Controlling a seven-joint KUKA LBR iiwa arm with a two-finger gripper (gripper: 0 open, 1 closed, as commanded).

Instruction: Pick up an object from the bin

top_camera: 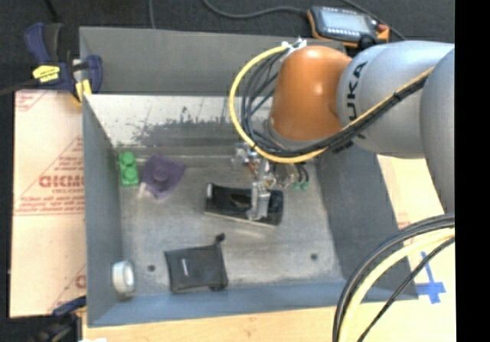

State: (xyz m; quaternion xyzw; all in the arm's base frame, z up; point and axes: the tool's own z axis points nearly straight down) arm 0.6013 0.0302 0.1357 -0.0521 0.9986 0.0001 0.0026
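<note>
We judge this the grasping step: our gripper (261, 201) sits low on the black flat device (226, 199) mid-bin (101, 203), spread or pinching we cannot tell, and next it needs a sure pinch, then a lift.

We see bin (153, 233) grey, its far wall flecked dark | blocks (128, 167) green | lump (161, 174) purple | gadget (230, 199) mid-bin black with silvery edge | flat pouch (196, 268) black | roll (122, 277) whitish-silver | arm's cover (306, 92) orange, cable (240, 99) yellow

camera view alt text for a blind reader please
The arm's tool is over a black block on a silver plate in the middle of the grey bin. Around it lie a green piece, a purple piece, a black pouch and a tape roll.
</note>
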